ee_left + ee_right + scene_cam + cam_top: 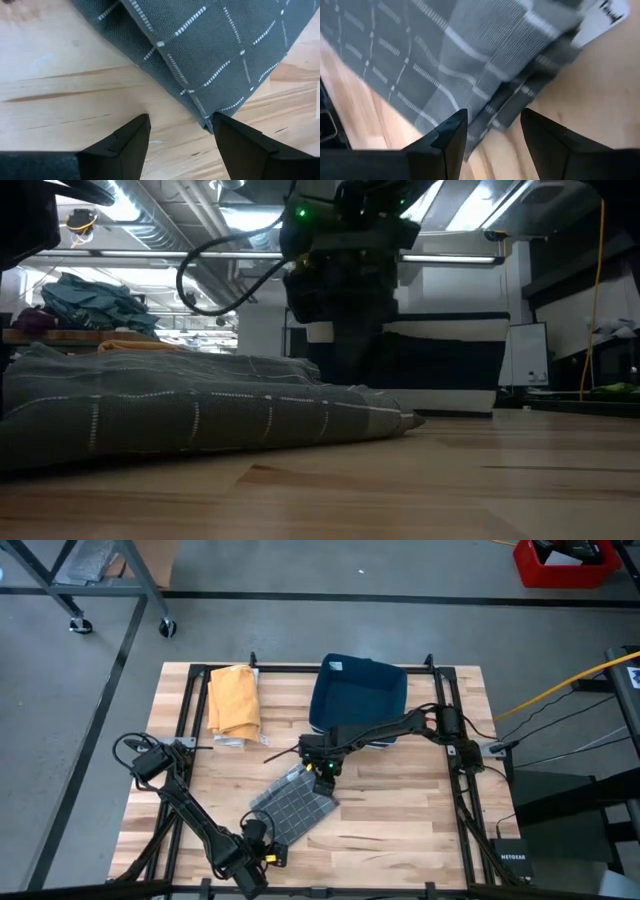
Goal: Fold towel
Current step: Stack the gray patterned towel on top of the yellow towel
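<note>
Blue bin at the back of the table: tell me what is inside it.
The blue bin shows only its own dark blue floor and a small pale tag at its rim. The right arm crosses its front edge, so that strip is hidden. The orange cloth lies beside it, not inside.

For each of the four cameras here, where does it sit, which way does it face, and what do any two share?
High view: overhead, straight down on the table; both arms, grey towel, yellow cloth, blue bin.
Low view: table height, level across; towel in front, right arm behind.
Left wrist view: above the towel's corner; open left hand.
Right wrist view: above the towel's edge; open right hand.
Shared: all four show the grey towel.
</note>
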You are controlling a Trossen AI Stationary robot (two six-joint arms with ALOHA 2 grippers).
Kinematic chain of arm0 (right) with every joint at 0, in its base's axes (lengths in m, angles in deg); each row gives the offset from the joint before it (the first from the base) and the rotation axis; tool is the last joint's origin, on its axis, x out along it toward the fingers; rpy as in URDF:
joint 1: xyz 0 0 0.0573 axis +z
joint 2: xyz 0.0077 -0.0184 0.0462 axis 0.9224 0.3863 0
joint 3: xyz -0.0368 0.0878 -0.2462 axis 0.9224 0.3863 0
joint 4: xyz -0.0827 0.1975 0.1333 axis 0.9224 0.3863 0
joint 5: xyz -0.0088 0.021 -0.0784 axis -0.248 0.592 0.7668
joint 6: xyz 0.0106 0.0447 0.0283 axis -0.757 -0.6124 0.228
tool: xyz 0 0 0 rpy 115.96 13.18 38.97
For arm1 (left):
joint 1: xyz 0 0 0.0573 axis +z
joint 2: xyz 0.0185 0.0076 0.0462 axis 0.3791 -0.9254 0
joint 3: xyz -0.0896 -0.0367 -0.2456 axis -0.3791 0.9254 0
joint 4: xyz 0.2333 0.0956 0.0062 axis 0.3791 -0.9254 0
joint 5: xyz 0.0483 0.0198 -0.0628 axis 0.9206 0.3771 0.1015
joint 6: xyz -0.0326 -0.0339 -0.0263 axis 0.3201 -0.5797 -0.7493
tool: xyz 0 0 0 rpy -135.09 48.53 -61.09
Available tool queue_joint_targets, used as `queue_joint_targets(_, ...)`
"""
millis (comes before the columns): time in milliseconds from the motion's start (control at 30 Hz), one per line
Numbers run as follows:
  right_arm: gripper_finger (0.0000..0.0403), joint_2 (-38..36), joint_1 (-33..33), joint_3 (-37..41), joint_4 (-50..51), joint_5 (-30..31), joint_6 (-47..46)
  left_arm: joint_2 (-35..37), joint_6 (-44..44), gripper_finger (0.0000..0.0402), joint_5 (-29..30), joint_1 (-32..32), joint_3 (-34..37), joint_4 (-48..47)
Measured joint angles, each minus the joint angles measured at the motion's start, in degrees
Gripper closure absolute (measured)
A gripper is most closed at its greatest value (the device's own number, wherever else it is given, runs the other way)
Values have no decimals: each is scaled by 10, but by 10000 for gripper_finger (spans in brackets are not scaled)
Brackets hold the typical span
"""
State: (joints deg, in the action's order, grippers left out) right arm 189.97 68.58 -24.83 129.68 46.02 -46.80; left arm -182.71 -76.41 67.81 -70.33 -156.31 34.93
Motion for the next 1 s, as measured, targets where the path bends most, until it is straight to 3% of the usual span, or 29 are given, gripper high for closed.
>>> queue_joint_targets(300, 212, 21, -6, 0, -25, 5, -33, 0, 1, 189, 4, 6, -1, -12)
queue_joint_targets(533, 212, 48, -6, -1, -53, -47, -35, -1, 8, 189, 6, 10, -1, -14)
queue_joint_targets(700, 218, 49, -6, -1, -61, -53, -30, -1, 12, 189, 11, 11, -1, -18)
queue_joint_targets(833, 251, 52, -6, 0, -85, -69, -28, -1, 13, 189, 21, 12, -1, -27)
queue_joint_targets(1000, 320, 52, -5, 0, -100, -75, -12, -2, 14, 189, 30, 14, 0, -33)
